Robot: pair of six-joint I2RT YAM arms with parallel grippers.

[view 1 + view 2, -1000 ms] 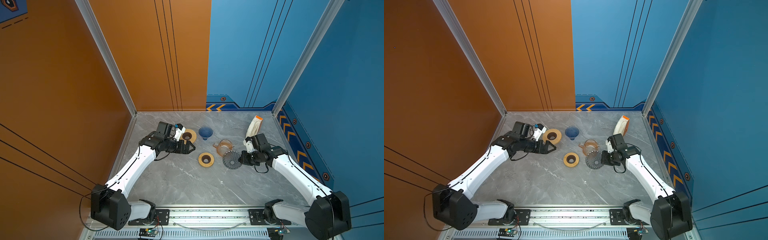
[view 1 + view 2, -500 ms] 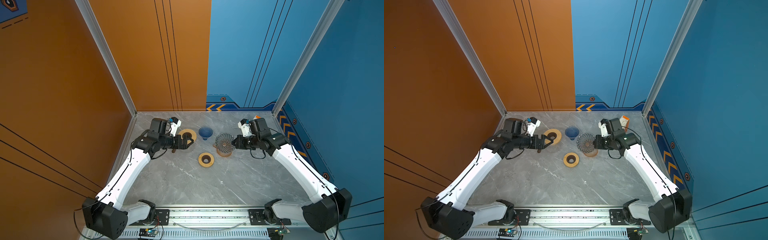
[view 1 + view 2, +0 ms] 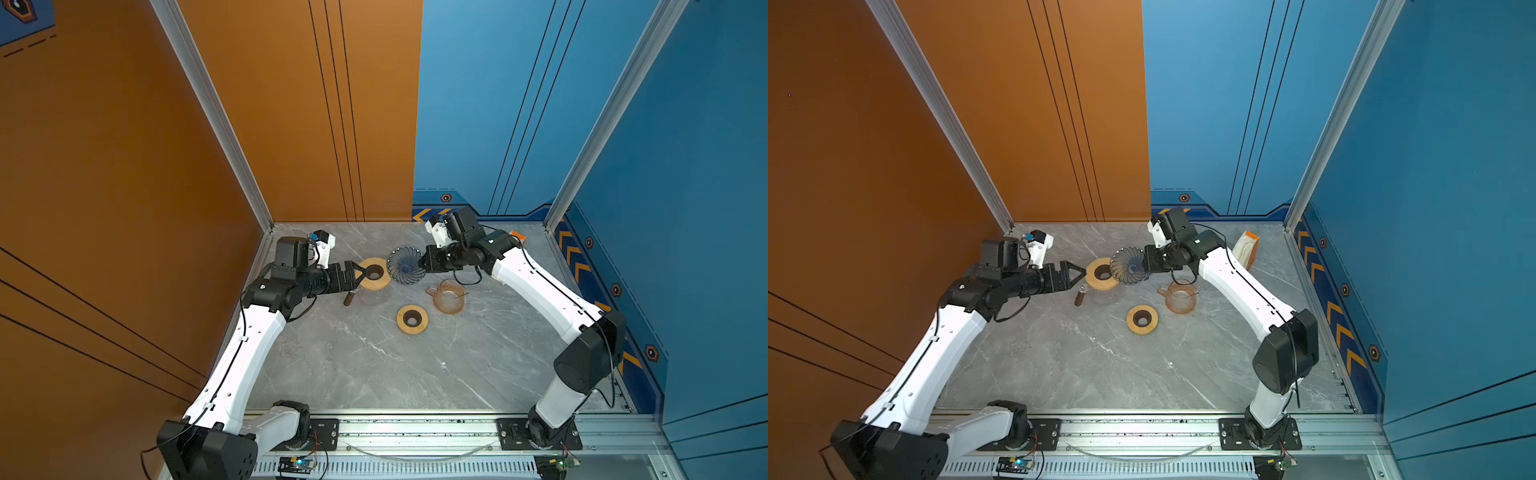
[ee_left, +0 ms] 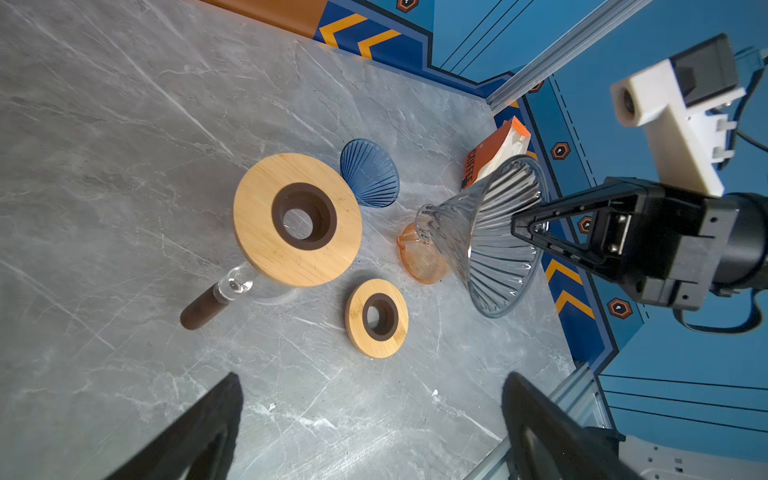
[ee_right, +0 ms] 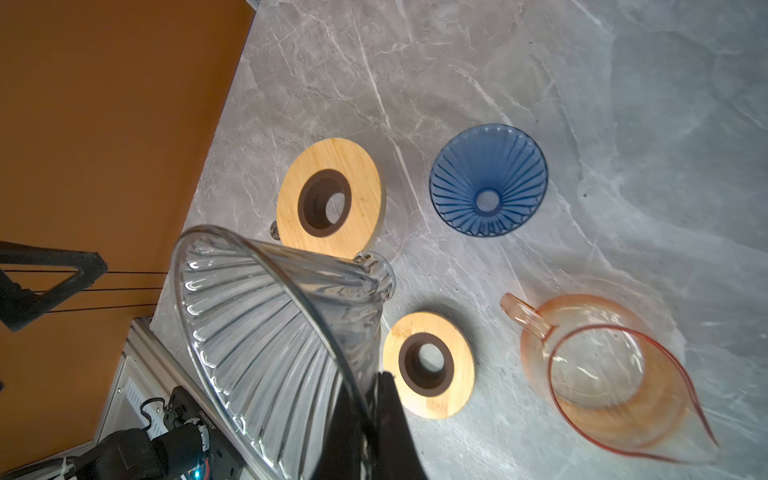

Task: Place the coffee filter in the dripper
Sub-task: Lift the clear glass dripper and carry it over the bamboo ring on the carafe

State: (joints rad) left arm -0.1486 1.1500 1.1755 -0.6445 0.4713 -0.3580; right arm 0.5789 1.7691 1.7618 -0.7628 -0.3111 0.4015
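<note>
My right gripper (image 3: 424,264) (image 5: 372,399) is shut on the rim of a clear ribbed glass dripper (image 3: 405,271) (image 3: 1128,266) (image 4: 494,237) (image 5: 270,332). It holds the dripper tilted in the air, just right of the large wooden ring (image 3: 382,282) (image 4: 257,232) that sits on a glass carafe (image 4: 199,311). A blue dripper (image 4: 370,172) (image 5: 488,180) stands on the table behind. The coffee filter pack (image 3: 1246,249) (image 4: 498,149), orange with white papers, leans at the back right. My left gripper (image 3: 361,272) (image 4: 372,378) is open and empty at the ring's left edge.
A small wooden ring (image 3: 401,320) (image 5: 457,374) lies on the grey marble table in front of the dripper. An orange glass pitcher (image 3: 449,299) (image 5: 602,395) stands to its right. An orange wall runs along the left and blue walls along the back and right.
My right arm lifted the clear dripper off the table and carried it back and left, up to the large wooden ring. The left arm rose and shifted slightly, its gripper staying open.
</note>
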